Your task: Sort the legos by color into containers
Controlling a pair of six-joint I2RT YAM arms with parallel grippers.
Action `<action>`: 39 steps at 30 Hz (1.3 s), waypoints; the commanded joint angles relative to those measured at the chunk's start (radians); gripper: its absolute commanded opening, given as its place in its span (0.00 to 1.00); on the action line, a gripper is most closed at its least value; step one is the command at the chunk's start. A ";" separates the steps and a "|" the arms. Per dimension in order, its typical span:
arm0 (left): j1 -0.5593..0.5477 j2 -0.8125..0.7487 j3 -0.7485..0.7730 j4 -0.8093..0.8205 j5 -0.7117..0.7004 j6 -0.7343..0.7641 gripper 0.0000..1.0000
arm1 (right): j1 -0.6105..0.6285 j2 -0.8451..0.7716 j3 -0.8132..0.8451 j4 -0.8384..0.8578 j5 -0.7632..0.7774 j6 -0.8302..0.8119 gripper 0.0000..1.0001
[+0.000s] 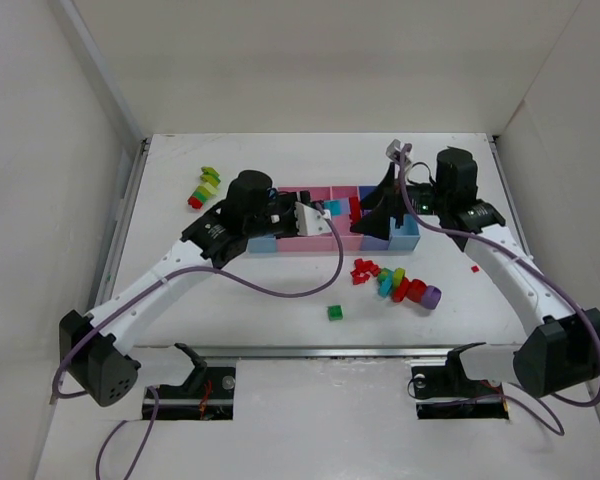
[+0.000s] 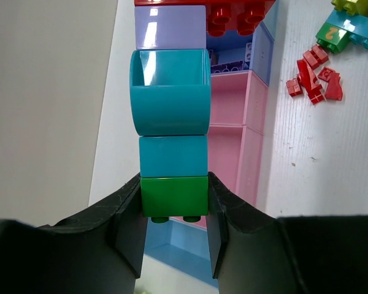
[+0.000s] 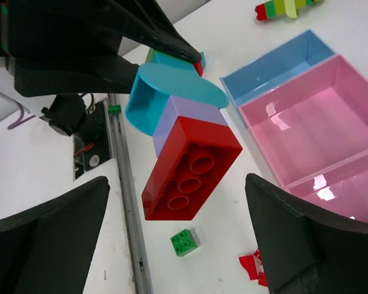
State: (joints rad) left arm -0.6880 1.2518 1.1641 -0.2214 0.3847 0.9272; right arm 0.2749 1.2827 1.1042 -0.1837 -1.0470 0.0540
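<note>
Claws: left claw (image 2: 175, 202) pinches the lego chain (image 2: 170, 110) at its green end; right claw (image 3: 176, 184) gapes wide.

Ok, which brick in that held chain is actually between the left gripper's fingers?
The green brick at one end; the teal bricks, lilac brick and red brick project past the fingers.

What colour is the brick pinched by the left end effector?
A green brick; best in left wrist view.

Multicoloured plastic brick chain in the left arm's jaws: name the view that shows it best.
Left wrist: the brick chain runs up the frame, green, teal, lilac, red. Right wrist shows mainly its red end; top external only a small teal-and-red strip.
</note>
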 commanded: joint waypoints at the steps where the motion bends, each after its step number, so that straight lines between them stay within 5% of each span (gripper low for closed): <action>1: -0.005 -0.051 -0.012 0.045 0.026 0.016 0.00 | -0.003 0.006 0.054 0.058 -0.056 0.001 0.95; 6: -0.005 -0.060 -0.021 0.067 0.026 0.016 0.00 | -0.003 0.039 0.054 0.058 -0.074 0.012 0.67; 12: -0.005 -0.069 -0.021 0.076 0.026 -0.002 0.00 | -0.003 0.040 0.054 0.058 -0.074 0.003 0.45; 17: -0.005 -0.069 -0.030 0.044 0.008 -0.002 0.00 | -0.026 0.030 0.043 0.058 -0.074 0.012 0.00; 30: -0.005 -0.091 -0.126 0.025 -0.119 -0.040 0.00 | -0.141 -0.045 -0.040 0.058 -0.048 0.021 0.00; 34: -0.005 -0.091 -0.126 0.050 -0.219 -0.177 0.00 | -0.141 -0.005 -0.006 0.058 0.164 0.104 0.00; 39: 0.059 -0.068 -0.126 0.025 -0.280 -0.402 0.00 | -0.069 0.055 0.014 0.058 0.698 0.285 0.00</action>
State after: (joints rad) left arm -0.6567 1.1942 1.0435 -0.2207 0.1730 0.6910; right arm 0.1635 1.3029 1.0748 -0.1688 -0.6777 0.2264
